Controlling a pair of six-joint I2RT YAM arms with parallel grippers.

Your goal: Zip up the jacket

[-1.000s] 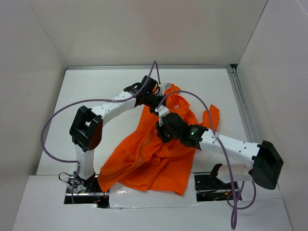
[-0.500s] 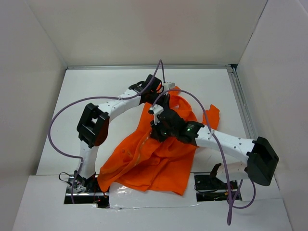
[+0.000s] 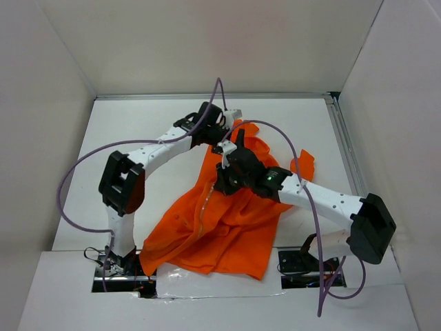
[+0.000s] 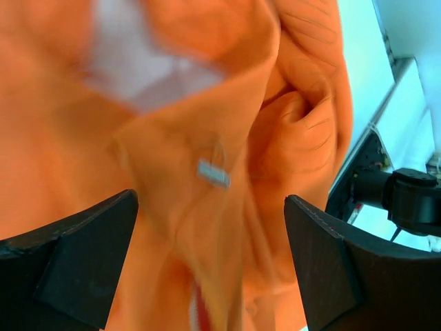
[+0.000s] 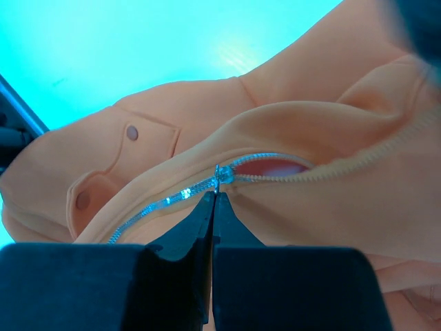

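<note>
**Orange jacket, zipper partly closed: slider pull in hand.**
Bright orange fabric jacket (image 3: pixel 220 221) lies crumpled mid-way across the white tabletop (image 3: pixel 131 124). Right gripper (image 5: pixel 213 198) has its jaws pinched shut on the small silver zipper slider (image 5: pixel 218 172), with teeth joined on one side and gaping on the other. Left gripper (image 4: pixel 210 201) has its jaws wide over the collar-end fabric, holding nothing. Next, likely: grip there, tension the fabric, draw the slider along the gap.

**Q:** Where does the jacket (image 3: pixel 213 224) lie?
**A:** On the table (image 3: pixel 138 124), from its far middle down to its near edge.

**Q:** And the grippers?
**A:** The left gripper (image 3: pixel 225 127) is over the jacket's far end. The right gripper (image 3: pixel 222 182) is just nearer, at the zipper (image 5: pixel 180 195). The slider (image 5: pixel 218 174) sits at its tips; in the right wrist view, joined teeth run left of it and parted teeth right.
</note>
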